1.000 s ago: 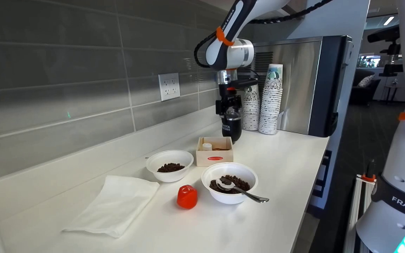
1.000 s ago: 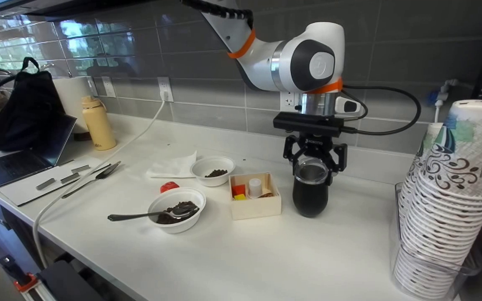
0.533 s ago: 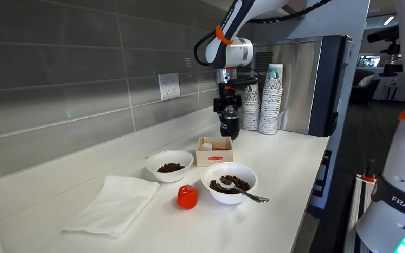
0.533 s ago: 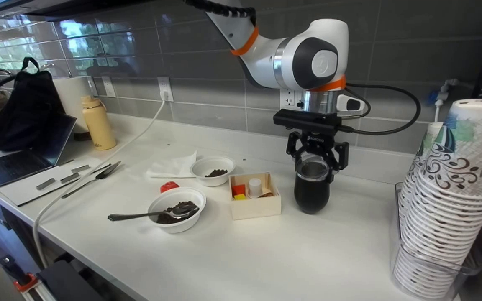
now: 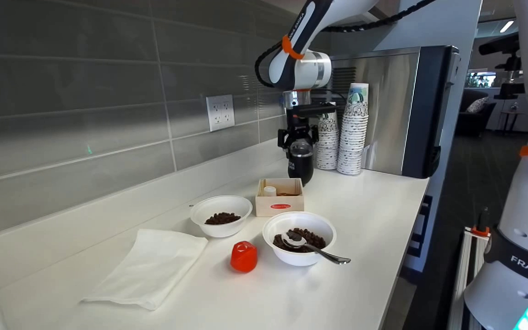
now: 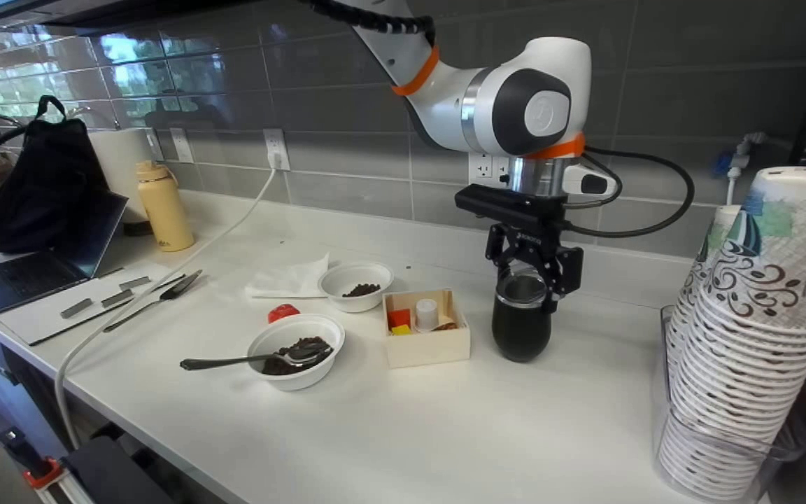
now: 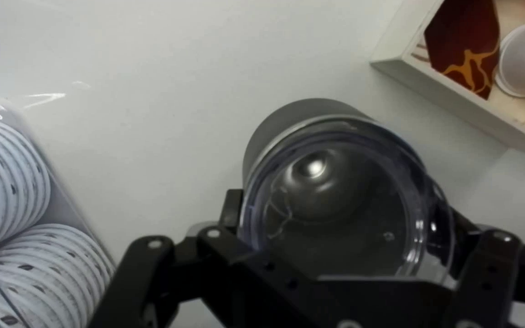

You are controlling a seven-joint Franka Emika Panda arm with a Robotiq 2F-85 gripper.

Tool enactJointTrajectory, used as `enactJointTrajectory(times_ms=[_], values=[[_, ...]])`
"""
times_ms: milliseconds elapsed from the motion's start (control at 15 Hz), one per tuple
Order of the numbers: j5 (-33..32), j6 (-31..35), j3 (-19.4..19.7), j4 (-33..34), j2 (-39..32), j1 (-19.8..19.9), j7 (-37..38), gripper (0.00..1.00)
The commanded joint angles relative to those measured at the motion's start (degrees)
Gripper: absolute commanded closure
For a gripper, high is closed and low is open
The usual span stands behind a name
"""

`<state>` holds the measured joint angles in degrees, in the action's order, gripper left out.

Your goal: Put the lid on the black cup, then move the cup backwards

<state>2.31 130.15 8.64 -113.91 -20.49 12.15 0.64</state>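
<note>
- Nearer bowl (image 6: 292, 382), in an exterior view: contains dark pellets (image 6: 281, 367); a spoon (image 6: 308, 353) rests in it, handle extending over the rim toward 9 o'clock.
- Farther bowl (image 6: 355, 306), between 1 and 2 o'clock from the nearer one: contains a smaller dark heap (image 6: 362, 289).
- Wooden box (image 6: 429, 352): contains a white tub (image 6: 427, 313), a red piece (image 6: 399, 319) and a yellow piece (image 6: 401, 330); other contents are partly hidden.
- Black cup (image 6: 522, 336), at 3 o'clock from the box, apart: lies directly at 6 o'clock below the end effector (image 6: 523, 288), long axis near vertical; base appears to meet the table (image 6: 459, 434). The end effector pinches the clear lid (image 7: 335, 205) at rim level. In the wrist view the lid appears offset toward 4 o'clock; seating cannot be confirmed. The coming move probably depends on this alignment, before any backward shift.
- Stacked paper cups (image 6: 746, 378), at 3 o'clock from the black cup, well apart: stand in a clear tray (image 6: 660, 404).
</note>
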Motion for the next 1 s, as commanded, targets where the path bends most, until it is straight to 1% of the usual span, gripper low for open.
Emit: enactJointTrajectory(times_ms=[0, 333, 400, 467, 600, 933], values=[[1.2, 0.0, 0.7, 1.2, -1.1, -0.3, 3.8, 0.32], [1.7, 0.6, 1.0, 1.0, -1.6, -0.4, 6.9, 0.32], [1.6, 0.7, 1.1, 1.0, -1.6, -0.4, 7.4, 0.09], [1.4, 0.5, 1.2, 1.0, -1.6, -0.4, 7.7, 0.02], [1.3, 0.4, 1.3, 0.7, -1.4, -0.4, 8.2, 0.0], [1.4, 0.3, 1.4, -0.3, -0.4, -0.5, 8.3, 0.0]])
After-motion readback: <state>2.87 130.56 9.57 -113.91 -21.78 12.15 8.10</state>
